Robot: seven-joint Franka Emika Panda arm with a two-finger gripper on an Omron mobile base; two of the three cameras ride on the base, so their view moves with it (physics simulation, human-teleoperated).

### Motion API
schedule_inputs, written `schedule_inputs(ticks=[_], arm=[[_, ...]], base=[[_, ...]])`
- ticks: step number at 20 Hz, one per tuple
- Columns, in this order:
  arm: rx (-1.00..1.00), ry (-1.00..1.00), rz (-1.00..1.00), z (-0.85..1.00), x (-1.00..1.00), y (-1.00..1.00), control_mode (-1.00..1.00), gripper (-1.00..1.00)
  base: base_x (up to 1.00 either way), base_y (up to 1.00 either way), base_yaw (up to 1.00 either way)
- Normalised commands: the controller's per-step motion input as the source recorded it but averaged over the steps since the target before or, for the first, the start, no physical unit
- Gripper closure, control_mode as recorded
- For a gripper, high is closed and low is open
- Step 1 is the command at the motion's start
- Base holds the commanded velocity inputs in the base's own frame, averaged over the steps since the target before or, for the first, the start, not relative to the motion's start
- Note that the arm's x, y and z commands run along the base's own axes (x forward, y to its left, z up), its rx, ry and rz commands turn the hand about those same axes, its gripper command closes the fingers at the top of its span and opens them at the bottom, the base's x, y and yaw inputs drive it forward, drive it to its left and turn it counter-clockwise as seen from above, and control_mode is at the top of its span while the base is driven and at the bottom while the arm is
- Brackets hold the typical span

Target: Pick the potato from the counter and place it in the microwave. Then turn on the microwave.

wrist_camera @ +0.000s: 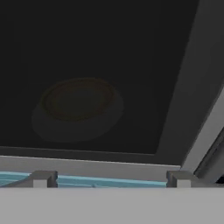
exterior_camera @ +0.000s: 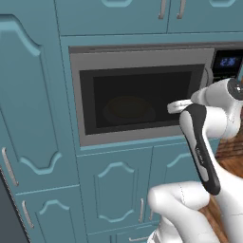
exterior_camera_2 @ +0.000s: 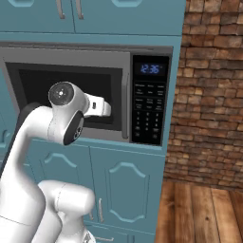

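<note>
The microwave [exterior_camera: 142, 95] sits built into teal cabinetry, its dark glass door shut inside a grey steel frame. Through the glass a round turntable plate [exterior_camera: 129, 109] shows dimly; in the hand view a faint brownish disc appears on the same plate behind the pane. Whether the potato lies inside cannot be told through the dark glass.

The white arm [exterior_camera: 204, 142] reaches up from below and holds its hand level in front of the right half of the door, close to the glass. In the hand view the fingers [wrist_camera: 43, 178] stand wide apart with nothing between them, their two tips rising at the bottom left and bottom right, over the door's lower frame and a strip of teal cabinet.

From the right base view the curved bar handle [exterior_camera_2: 125, 107] runs down the door's right edge, just right of the hand. Beyond it sits the black keypad [exterior_camera_2: 149, 116] under a blue digital display [exterior_camera_2: 150, 69]. A brick wall [exterior_camera_2: 211, 90] and wooden floor [exterior_camera_2: 204, 213] lie to the right.
</note>
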Motion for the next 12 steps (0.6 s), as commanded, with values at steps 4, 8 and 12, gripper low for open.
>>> schedule_inputs(ticks=[4, 8, 12], arm=[[0.0, -0.01, 0.0, 0.14, -0.06, -0.32, -1.0, -1.0], [0.0, 0.0, 0.0, 0.11, 0.0, -0.3, -1.0, -1.0], [0.0, 0.03, 0.0, 0.13, 0.0, -0.33, -1.0, -1.0]], base=[[0.0, 0.0, 0.0], [0.0, 0.0, 0.0], [0.0, 0.0, 0.0]])
